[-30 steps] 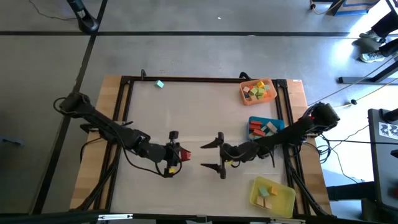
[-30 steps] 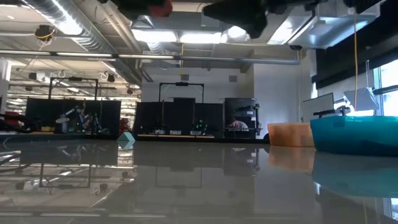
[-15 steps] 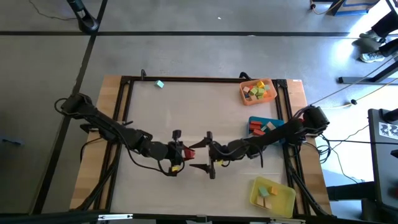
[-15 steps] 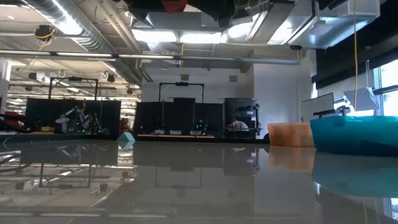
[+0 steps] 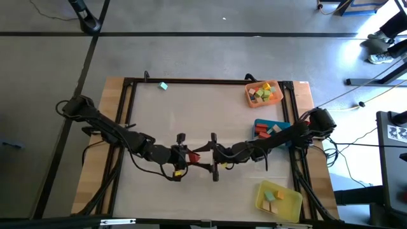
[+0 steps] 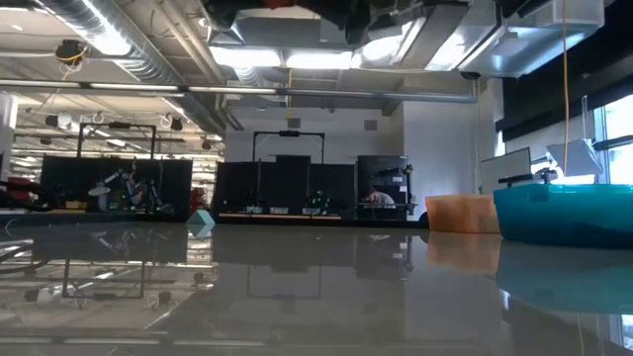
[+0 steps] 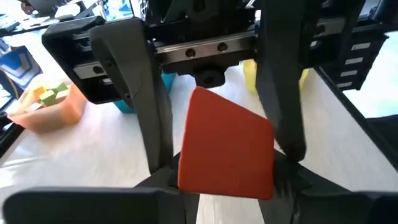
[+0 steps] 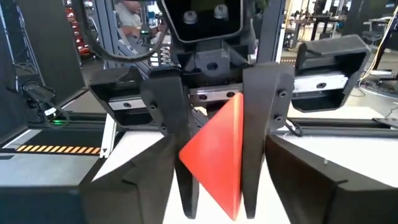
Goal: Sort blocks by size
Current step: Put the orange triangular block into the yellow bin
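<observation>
Mid-air handoff above the surface (image 5: 191,102): red block (image 5: 189,156) clenched by left gripper (image 5: 185,159), right gripper (image 5: 206,156) straddling it, jaws not yet clamped

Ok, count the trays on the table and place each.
3: orange tray at the far right corner, blue tray mid right edge under the right arm, yellow tray at the near right. None looks hidden.

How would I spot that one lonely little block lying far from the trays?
Start at the table with the dark frame. Follow its far edge to the corner on the left arm's side: the teal block lies there alone on bare tabletop, while the other loose blocks fill the trays opposite.
</observation>
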Robot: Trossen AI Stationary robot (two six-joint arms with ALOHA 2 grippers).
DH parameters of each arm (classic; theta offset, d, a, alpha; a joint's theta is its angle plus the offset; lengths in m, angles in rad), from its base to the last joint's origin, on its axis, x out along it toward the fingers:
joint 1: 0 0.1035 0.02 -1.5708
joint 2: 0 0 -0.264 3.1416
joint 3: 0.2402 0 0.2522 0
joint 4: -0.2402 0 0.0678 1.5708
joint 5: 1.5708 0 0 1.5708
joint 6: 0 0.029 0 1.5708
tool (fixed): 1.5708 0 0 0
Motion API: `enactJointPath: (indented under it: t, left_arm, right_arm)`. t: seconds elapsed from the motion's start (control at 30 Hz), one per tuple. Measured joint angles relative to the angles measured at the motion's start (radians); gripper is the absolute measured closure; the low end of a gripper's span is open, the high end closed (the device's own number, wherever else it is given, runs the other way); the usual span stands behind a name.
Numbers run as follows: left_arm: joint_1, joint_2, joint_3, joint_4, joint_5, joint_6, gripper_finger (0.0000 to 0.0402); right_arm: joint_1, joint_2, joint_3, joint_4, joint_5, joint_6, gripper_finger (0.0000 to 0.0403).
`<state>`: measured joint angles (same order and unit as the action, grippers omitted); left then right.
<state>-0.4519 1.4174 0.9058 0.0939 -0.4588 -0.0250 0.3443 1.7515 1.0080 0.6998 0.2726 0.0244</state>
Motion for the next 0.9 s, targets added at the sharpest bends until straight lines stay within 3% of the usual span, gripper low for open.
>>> enactJointPath:
  t: [0.43,0.73,0.9]
  left_arm:
    - [0.0,-0.001,-0.001,-0.005,0.006,-0.064,0.0274]
    - [0.003,-0.002,-0.001,-0.018,0.027,-0.049,0.023]
    - [0.001,-0.019,0.002,-0.115,0.028,-0.053,0.0225]
  right_arm:
    - [0.0,-0.002,0.0,0.003,0.002,-0.042,0.0285]
    - [0.001,-0.002,0.0,-0.002,0.004,-0.061,0.0271]
    - [0.001,-0.004,0.0,-0.007,0.007,-0.096,0.0277]
